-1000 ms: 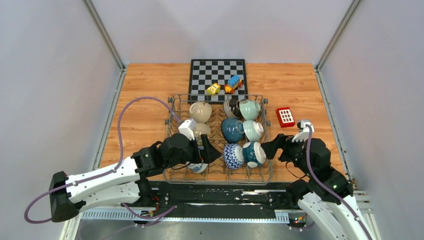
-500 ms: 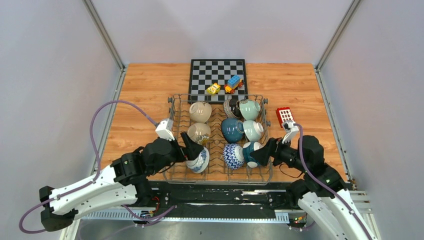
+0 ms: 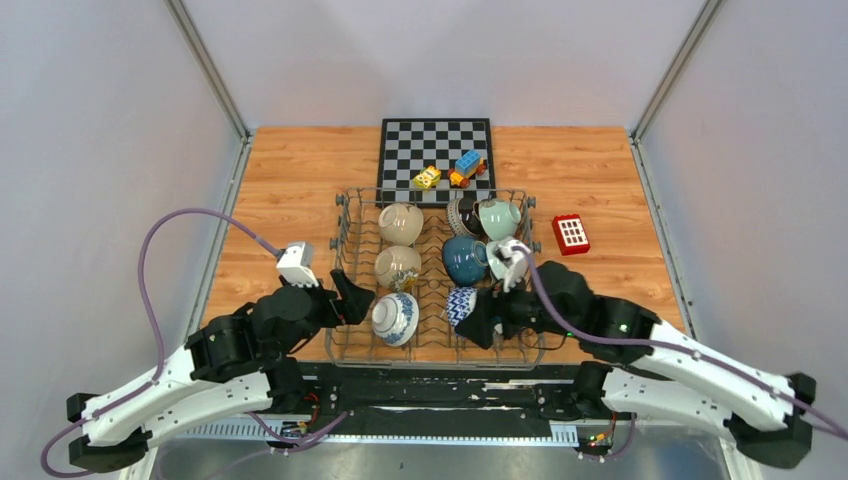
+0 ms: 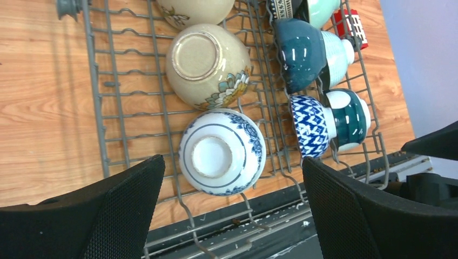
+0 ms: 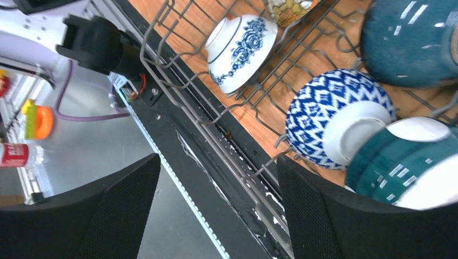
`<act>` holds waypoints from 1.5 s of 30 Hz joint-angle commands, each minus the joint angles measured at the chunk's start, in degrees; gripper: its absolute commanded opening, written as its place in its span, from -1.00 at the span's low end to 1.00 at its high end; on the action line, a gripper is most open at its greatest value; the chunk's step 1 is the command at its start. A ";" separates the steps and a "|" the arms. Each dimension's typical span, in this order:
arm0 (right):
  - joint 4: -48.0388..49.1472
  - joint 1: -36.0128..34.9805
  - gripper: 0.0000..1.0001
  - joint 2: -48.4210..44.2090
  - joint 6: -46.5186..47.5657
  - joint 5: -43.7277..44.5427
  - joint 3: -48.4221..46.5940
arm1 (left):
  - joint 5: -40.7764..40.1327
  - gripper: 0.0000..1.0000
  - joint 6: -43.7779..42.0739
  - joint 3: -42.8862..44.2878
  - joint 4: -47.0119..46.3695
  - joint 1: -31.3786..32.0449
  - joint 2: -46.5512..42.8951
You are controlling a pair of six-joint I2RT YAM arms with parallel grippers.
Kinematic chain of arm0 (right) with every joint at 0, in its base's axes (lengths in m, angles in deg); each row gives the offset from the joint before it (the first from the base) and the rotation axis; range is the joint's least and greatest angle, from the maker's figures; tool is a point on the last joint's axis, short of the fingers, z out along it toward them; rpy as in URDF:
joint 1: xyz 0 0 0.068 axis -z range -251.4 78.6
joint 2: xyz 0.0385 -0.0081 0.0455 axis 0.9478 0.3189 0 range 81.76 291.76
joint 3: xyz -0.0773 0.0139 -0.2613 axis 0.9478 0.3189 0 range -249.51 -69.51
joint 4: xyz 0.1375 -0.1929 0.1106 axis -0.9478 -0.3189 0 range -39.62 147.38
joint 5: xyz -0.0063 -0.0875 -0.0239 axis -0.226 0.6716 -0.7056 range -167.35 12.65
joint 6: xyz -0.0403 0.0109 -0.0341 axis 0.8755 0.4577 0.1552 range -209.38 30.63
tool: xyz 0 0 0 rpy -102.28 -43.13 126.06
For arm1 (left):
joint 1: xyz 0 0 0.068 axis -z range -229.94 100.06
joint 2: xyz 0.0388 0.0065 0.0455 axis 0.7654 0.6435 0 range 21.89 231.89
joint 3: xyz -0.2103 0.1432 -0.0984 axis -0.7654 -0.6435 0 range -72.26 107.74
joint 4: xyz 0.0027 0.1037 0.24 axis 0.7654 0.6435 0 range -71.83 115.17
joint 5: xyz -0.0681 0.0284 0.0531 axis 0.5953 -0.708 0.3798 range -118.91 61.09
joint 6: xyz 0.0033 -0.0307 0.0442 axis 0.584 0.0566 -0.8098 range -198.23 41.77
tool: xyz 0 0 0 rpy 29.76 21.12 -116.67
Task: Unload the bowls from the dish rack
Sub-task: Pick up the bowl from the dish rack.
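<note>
My left gripper and right gripper both gape wide, empty.
The blue-rimmed bowl lies just ahead of my left fingers; the right one hangs over the dish rack at its near rim.

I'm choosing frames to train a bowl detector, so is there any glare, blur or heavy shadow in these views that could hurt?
Top external: even, soft light, sharp except for motion blur on my right arm, no harsh shadows. Left wrist: small white highlights on the dark teal bowl, otherwise crisp. Right wrist: streaky highlights on that same bowl; the clutter beyond the table edge at far left looks softer.
</note>
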 commanded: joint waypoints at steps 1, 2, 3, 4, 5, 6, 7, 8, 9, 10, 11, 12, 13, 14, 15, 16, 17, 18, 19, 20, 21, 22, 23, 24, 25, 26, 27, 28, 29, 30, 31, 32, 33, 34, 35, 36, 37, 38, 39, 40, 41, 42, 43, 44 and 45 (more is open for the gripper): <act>3.67 -8.29 0.64 8.67 -2.42 14.79 -3.10 | -3.35 1.00 -3.06 2.58 4.32 0.37 -0.50; 5.53 -8.41 0.63 9.65 -4.15 14.38 -2.58 | -3.27 1.00 -3.42 2.85 4.64 0.36 -0.59; 8.02 -8.41 0.61 10.21 -5.53 13.94 -1.75 | -3.11 1.00 -3.65 3.12 4.98 0.36 -0.61; 10.70 -8.38 0.60 10.58 -6.39 13.45 -0.73 | -2.96 1.00 -4.03 3.34 5.39 0.39 -0.75; 12.64 -8.46 0.59 11.01 -7.41 13.26 -0.09 | -2.71 1.00 -4.39 3.50 5.62 0.43 -0.94; 13.88 -8.45 0.58 11.47 -8.42 13.53 0.34 | -2.57 1.00 -4.60 3.61 6.00 0.37 -1.16; 15.26 -8.51 0.56 11.89 -9.51 13.75 0.74 | -2.52 1.00 -4.65 3.64 6.52 0.41 -1.50; 16.24 -8.40 0.55 12.41 -10.60 13.86 1.11 | -2.55 1.00 -4.73 3.60 6.98 0.37 -1.98; 17.42 -8.55 0.53 12.85 -11.66 14.07 1.59 | -2.53 1.00 -4.75 3.43 7.47 0.36 -2.45; 18.34 -8.68 0.51 13.39 -13.24 14.53 2.11 | -2.68 1.00 -4.71 3.12 8.01 0.42 -3.00; 19.53 -8.88 0.50 14.05 -14.72 14.84 2.53 | -2.91 1.00 -4.53 2.85 8.41 0.44 -3.64; 20.66 -9.28 0.49 14.97 -15.82 14.97 2.67 | -3.11 1.00 -4.37 2.59 8.85 0.37 -4.20; 20.89 -9.75 0.49 16.15 -16.69 15.41 2.41 | -3.37 1.00 -4.11 2.40 9.21 0.37 -4.85; 20.65 -10.27 0.48 17.32 -17.16 16.12 1.59 | -3.50 1.00 -3.87 2.20 9.38 0.36 -5.54; 20.24 -10.69 0.48 18.65 -17.49 16.35 0.90 | -3.64 1.00 -3.67 1.97 9.30 0.36 -6.07; 20.03 -10.99 0.48 19.86 -17.80 16.44 0.56 | -3.61 0.99 -3.54 1.71 8.98 0.36 -6.57; 20.03 -11.28 0.48 20.85 -18.16 16.50 0.32 | -3.53 0.98 -3.60 1.42 8.58 0.36 -7.01; 20.26 -11.50 0.48 21.68 -18.61 16.52 0.37 | -3.52 0.98 -3.61 1.22 8.19 0.38 -7.18; 20.79 -11.55 0.48 22.66 -18.99 16.44 0.68 | -3.55 0.98 -3.53 1.00 7.99 0.37 -7.21; 21.29 -11.65 0.47 23.25 -19.80 16.38 1.02 | -3.45 0.97 -3.34 0.81 7.85 0.40 -6.93; 22.09 -11.71 0.47 23.81 -20.34 16.20 1.40 | -3.25 0.97 -3.10 0.57 7.63 0.37 -6.55; 23.11 -11.72 0.47 24.39 -20.76 15.96 1.91 | -2.57 0.96 -3.08 0.33 7.26 0.36 -6.06; 24.12 -11.69 0.47 24.94 -21.26 15.71 2.21 | -2.03 0.95 -3.13 0.04 6.83 0.41 -5.41; 25.07 -11.76 0.47 25.56 -21.76 15.51 2.49 | -1.05 0.94 -3.24 -0.22 6.24 0.41 -4.87; 25.80 -11.75 0.46 26.22 -22.19 15.33 2.68 | -0.27 0.90 -3.30 -0.52 5.70 0.37 -4.22; 26.28 -11.80 0.46 26.90 -22.60 15.22 2.78 | 0.34 0.89 -3.34 -0.88 4.96 0.38 -3.68; 26.39 -11.79 0.45 27.57 -22.88 15.20 2.82 | 0.84 0.88 -3.34 -1.23 4.29 0.38 -3.19; 26.41 -11.75 0.45 28.24 -23.35 15.24 2.83 | 1.19 0.87 -3.27 -1.54 3.77 0.37 -2.98; 28.08 -11.74 0.44 28.81 -23.79 15.52 2.85 | 1.37 0.86 -3.26 -1.80 3.35 0.38 -2.92; 28.60 -11.73 0.44 29.32 -24.22 15.81 2.84 | 1.60 0.85 -3.26 -2.16 3.02 0.36 -2.91; 28.87 -11.70 0.43 29.81 -24.73 16.14 2.99 | 1.68 0.85 -3.19 -2.30 2.84 0.36 -2.91; 29.21 -11.72 0.42 30.10 -25.32 16.44 3.20 | 1.93 0.84 -3.13 -2.45 2.57 0.39 -2.92; 29.53 -11.76 0.42 30.26 -26.10 16.82 3.57 | 2.23 0.83 -3.25 -2.57 2.32 0.41 -2.91; 30.16 -11.72 0.42 30.35 -26.87 17.15 4.10 | 2.46 0.82 -3.23 -2.71 2.08 0.37 -2.83; 30.67 -11.67 0.42 30.56 -27.80 17.41 4.63 | 2.69 0.81 -3.25 -2.87 1.98 0.36 -2.75; 30.93 -11.71 0.42 30.82 -28.38 17.69 4.84 | 2.90 0.80 -3.26 -3.05 1.86 0.36 -2.66; 30.98 -11.68 0.42 31.15 -28.69 17.93 4.93 | 3.14 0.79 -3.26 -3.22 1.74 0.39 -2.57; 30.98 -11.69 0.42 31.53 -29.08 18.11 4.90 | 3.29 0.78 -3.19 -3.40 1.66 0.37 -2.39; 30.97 -11.72 0.42 31.93 -29.48 18.36 4.92 | 3.41 0.77 -3.11 -3.53 1.62 0.41 -2.26; 31.09 -11.59 0.42 32.28 -29.94 18.68 5.00 | 3.58 0.76 -3.08 -3.75 1.28 0.37 -2.16; 31.38 -11.52 0.42 32.60 -30.43 18.93 5.15 | 3.82 0.75 -3.08 -3.93 1.05 0.38 -2.02; 31.93 -11.40 0.42 33.03 -30.58 18.97 5.29 | 3.91 0.74 -3.10 -4.06 0.76 0.37 -1.89; 32.24 -11.26 0.42 33.36 -30.76 18.93 5.35 | 4.11 0.73 -3.08 -4.15 0.49 0.39 -1.79; 32.62 -11.14 0.42 33.74 -30.66 18.91 5.30 | 4.24 0.72 -3.08 -4.25 0.26 0.37 -1.71; 32.87 -11.01 0.42 34.13 -30.78 18.73 5.23 | 4.34 0.72 -3.08 -4.29 0.11 0.36 -1.56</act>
